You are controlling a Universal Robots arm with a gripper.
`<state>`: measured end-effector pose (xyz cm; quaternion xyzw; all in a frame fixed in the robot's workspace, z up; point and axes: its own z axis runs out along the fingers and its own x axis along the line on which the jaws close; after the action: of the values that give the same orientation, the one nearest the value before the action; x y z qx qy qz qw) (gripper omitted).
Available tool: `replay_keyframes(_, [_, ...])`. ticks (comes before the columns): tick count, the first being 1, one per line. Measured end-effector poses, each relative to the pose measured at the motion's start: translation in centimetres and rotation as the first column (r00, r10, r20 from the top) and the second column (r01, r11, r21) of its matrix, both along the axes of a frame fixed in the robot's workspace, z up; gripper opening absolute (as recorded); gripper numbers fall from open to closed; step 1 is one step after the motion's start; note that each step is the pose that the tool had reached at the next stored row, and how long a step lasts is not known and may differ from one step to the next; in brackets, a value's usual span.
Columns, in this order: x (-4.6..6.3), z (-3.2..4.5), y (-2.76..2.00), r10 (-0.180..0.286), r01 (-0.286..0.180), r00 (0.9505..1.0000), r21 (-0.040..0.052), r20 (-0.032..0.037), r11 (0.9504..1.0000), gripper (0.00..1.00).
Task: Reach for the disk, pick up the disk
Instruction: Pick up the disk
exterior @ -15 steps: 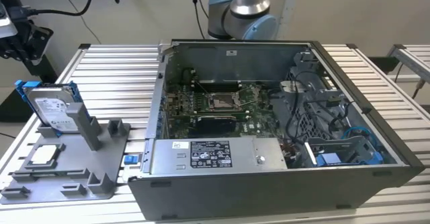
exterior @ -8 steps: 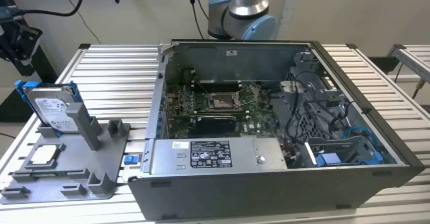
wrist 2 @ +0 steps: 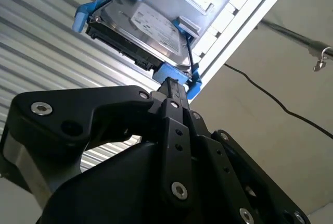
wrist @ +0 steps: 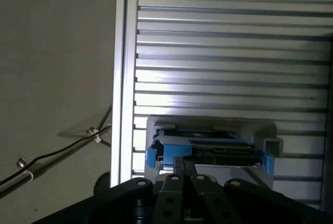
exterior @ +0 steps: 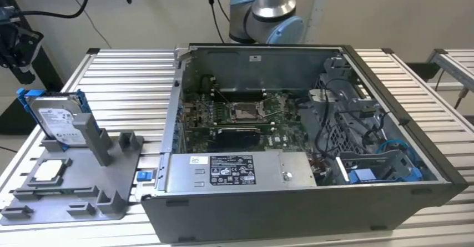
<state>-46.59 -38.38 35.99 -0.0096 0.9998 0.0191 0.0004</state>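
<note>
Standing on edge in the grey holder, the disk lies just beyond the gripper tips — fingers pressed together, holding nothing. Exterior view adds the open computer case — motherboard inside, well off from the gripper.

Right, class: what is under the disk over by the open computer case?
The disk stands upright in a grey holder, which rests on the ribbed table. The holder covers the disk's lower edge, so how it seats there is hidden.
</note>
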Motion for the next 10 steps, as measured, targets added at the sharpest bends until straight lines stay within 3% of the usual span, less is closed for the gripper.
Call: replay_keyframes(10, [-0.02,0.00,0.00,0.023,-0.023,0.9997,-0.0001,-0.0001,0.9997,0.00])
